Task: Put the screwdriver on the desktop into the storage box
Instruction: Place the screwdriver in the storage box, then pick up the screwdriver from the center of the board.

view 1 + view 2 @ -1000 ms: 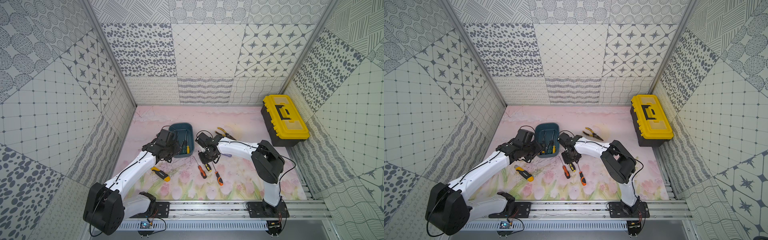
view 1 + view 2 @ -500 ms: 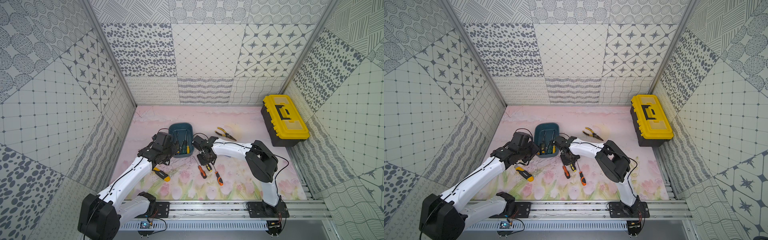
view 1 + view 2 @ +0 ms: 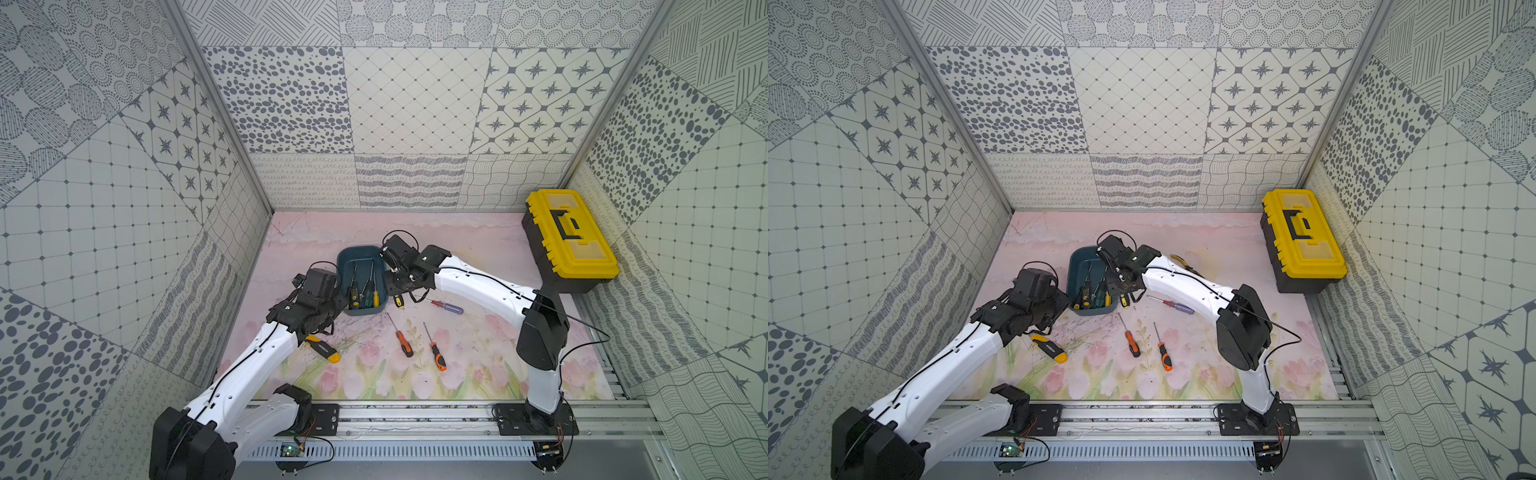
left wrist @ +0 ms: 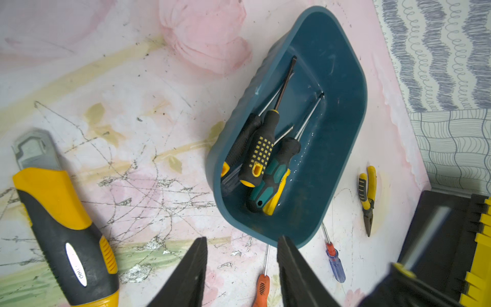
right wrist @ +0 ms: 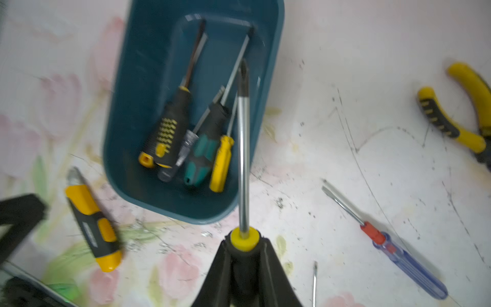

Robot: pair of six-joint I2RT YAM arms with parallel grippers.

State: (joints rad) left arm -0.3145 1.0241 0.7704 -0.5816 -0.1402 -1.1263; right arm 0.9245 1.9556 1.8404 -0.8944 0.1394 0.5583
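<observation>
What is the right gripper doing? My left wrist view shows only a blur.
Observer: The right wrist view shows the right gripper shut on a black-handled screwdriver.
Operator: Inside the storage box?
Observer: No; in a top view its handle is beside the storage box, outside the rim.
Operator: Screwdrivers lying on the desktop?
Observer: Three: an orange-handled screwdriver, a blue-handled screwdriver, and a second orange one missing from your view.

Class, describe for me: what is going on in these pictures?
The right tool is shut on a black-and-yellow screwdriver, right beside the teal storage box, which holds several screwdrivers. The left tool is open and empty near the box. An orange-handled screwdriver, a second orange one and a blue-handled one lie loose on the desktop.
</observation>
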